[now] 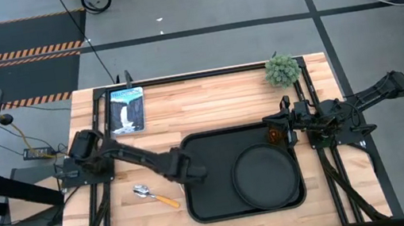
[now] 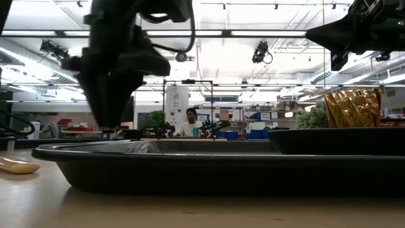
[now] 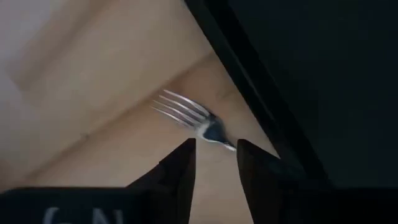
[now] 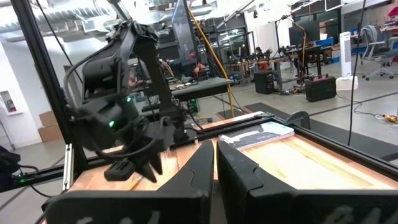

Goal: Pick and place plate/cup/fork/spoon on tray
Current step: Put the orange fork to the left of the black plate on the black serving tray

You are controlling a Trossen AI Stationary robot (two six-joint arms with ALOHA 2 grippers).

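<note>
Spoon (image 1: 154, 195) with its yellow-orange handle lies flat on the wooden surface (image 1: 206, 88), just to the outer side of the left tool (image 1: 193, 175) and apart from it. That left tool hangs at the near left rim of the tray (image 1: 199, 147), and its two fingers are a little apart in the left wrist view, with the fork's neck running under the right-hand one. Fork (image 3: 189, 116) shows only its silver tines and neck there, sticking out ahead of the left tool's fingertips (image 3: 185, 154) above the wood, right beside the tray's dark edge; whether the fingers truly press on it is not clear.

Plate (image 1: 265, 177) rests flat inside the tray, on the side away from the left tool and toward the right one. Cup (image 1: 276, 134), amber-orange, stands in the tray's far right corner, directly under or just beside the right tool (image 1: 283, 123); from the low view the cup sits upright behind the plate's rim. The right tool's fingers stand close together with a thin gap in the right wrist view, and nothing is held between them.

A picture card (image 1: 126, 110) lies at the far left of the surface and a small green plant (image 1: 282, 70) at the far right.
</note>
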